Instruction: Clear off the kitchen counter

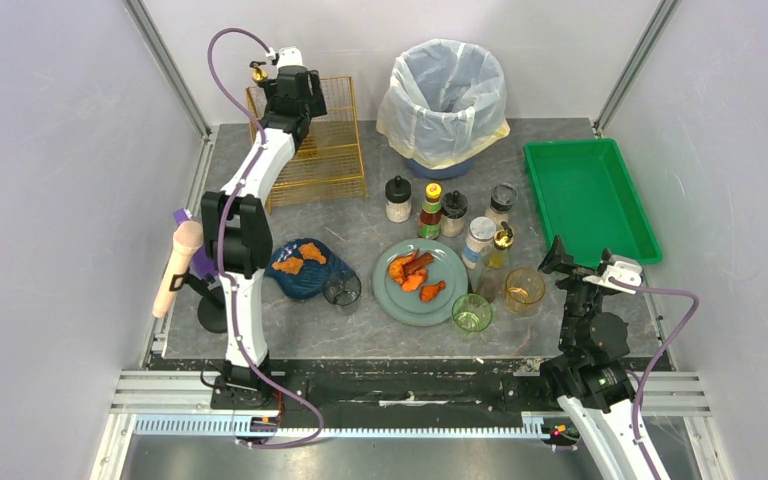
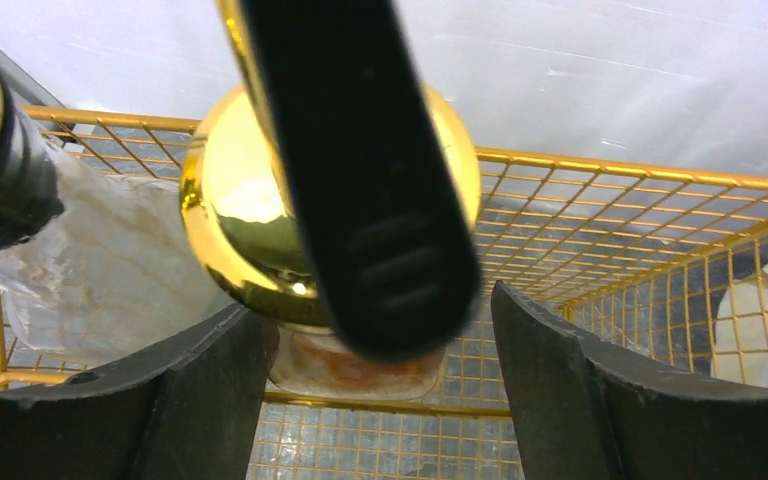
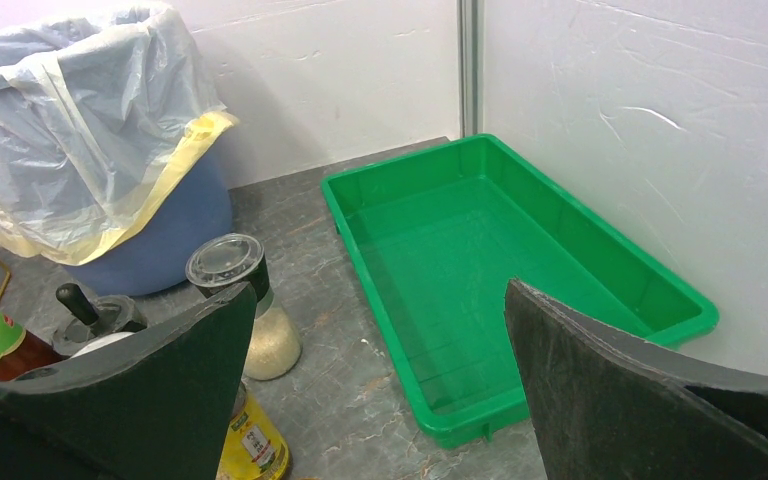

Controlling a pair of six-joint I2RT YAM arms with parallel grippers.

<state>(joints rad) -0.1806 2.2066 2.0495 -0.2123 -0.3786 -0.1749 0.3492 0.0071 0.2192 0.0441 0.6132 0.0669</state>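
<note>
The kitchen counter [image 1: 360,330] is a dark grey veined slab; it also shows in the right wrist view [image 3: 360,390]. My left gripper [image 1: 290,100] reaches into the gold wire basket [image 1: 335,150] at the back left. In the left wrist view its jaws [image 2: 375,300] stand open around a glass bottle [image 2: 360,370] with a gold cap [image 2: 230,210] and black lever. The left finger [image 2: 210,400] touches the cap; the right finger [image 2: 560,380] stands apart. My right gripper [image 1: 558,255] is open and empty over the counter beside the green tray [image 1: 590,200], as the right wrist view [image 3: 378,290] shows.
A grey plate [image 1: 395,295] and a blue dish [image 1: 305,280] hold orange food. Several spice and oil bottles [image 1: 455,215] and three glasses [image 1: 472,313] stand mid-counter. A lined bin [image 1: 447,100] sits at the back. A pink microphone [image 1: 178,265] stands at the left edge.
</note>
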